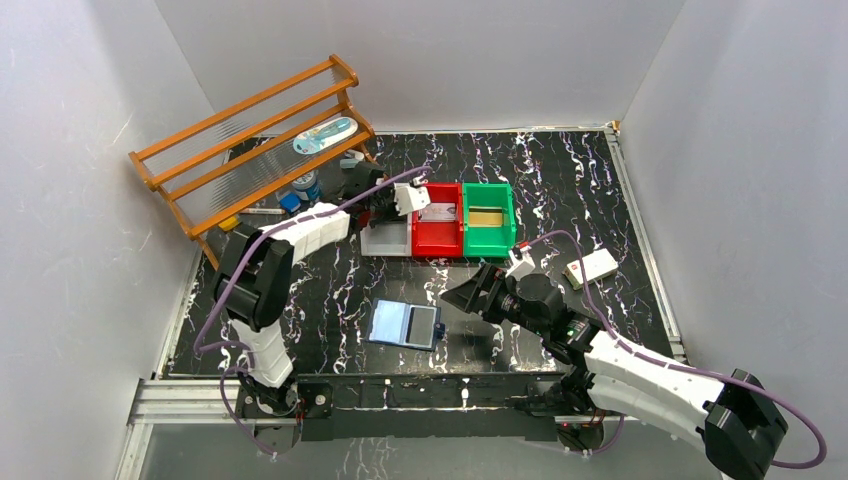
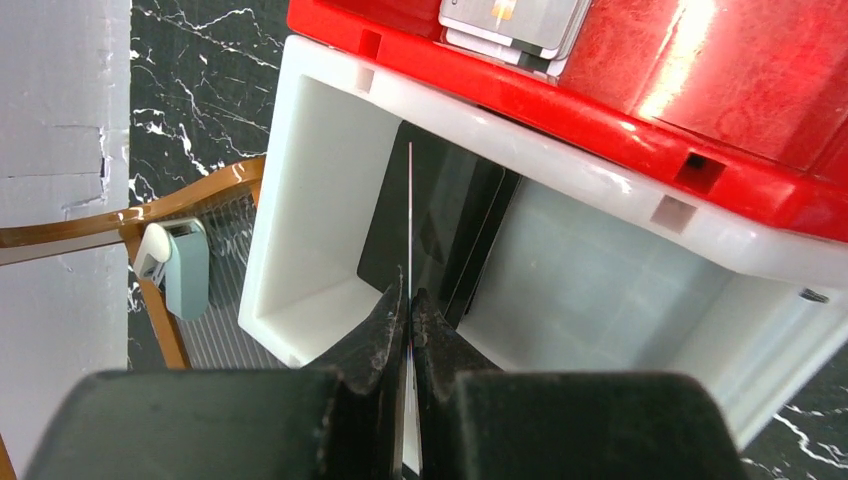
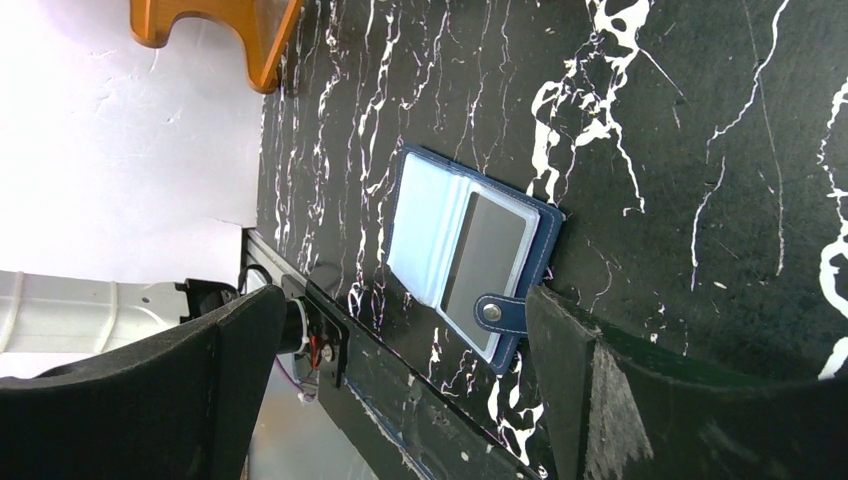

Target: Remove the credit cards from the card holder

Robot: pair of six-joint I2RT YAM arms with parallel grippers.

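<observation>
White bin (image 1: 385, 243): it sits at the 9 o'clock end of a row of three and touches the red one. A few black cards (image 2: 440, 220) lie overlapped inside it.
Red bin (image 1: 437, 245): this is the middle of the row. Silvery-grey cards (image 2: 520, 25) are stacked inside.
Green bin (image 1: 488, 245): it sits at the 3 o'clock end, against the red one. One gold card (image 1: 486, 216) lies flat on its floor.
Card holder (image 1: 405, 325): it lies open on the tabletop (image 1: 600, 180) at 6 o'clock of the red bin, well apart from all three bins. Its light blue inside faces up and the navy snap strap sticks out.
Holder pockets: a dark-grey card (image 3: 485, 255) shows behind the clear pocket on the strap side. I cannot tell whether the pale half holds a card.
Left jaws: I have them pinched shut on an edge-on card (image 2: 410, 220), seen as a thin pale line. It stands upright over the white bin, above the black cards.
Right jaws: I have them spread wide and gripping nothing. They are low over the tabletop at 3 o'clock of the holder, near it but apart.
</observation>
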